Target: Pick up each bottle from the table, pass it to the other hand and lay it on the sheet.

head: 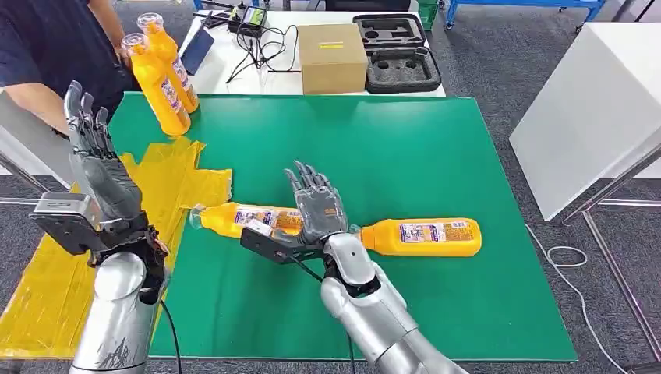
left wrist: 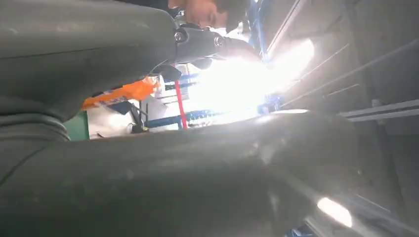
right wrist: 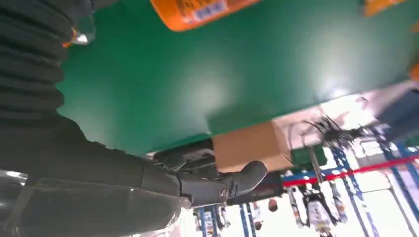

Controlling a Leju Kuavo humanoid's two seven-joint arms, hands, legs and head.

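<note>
behind the green tabletop (head: 405,148) stands a white table with a brown cardboard box (head: 332,57), a black foam case (head: 396,51) that lies open, and some black cables (head: 265,43). a white panel (head: 585,109) stands at the right side. at the far left corner two orange bottles stand upright in front of a person in a dark shirt (head: 47,47), with their bases on the green tabletop, near the far end of the yellow sheet (head: 167,183). the sheet is wrinkled and covers the left part of the tabletop.

two more orange bottles lie on their sides in the middle of the tabletop. the left bottle (head: 242,220) has its clear cap toward the sheet; the right bottle (head: 425,236) lies with its base pointing to the right. both have white labels with print.

the right hand (head: 316,206) is above the place between these two bottles, partly hiding the left one; its fingers are straight and apart, and it holds nothing. the left hand (head: 97,156) is raised above the sheet, fingers stretched upward, also with nothing in it.
</note>
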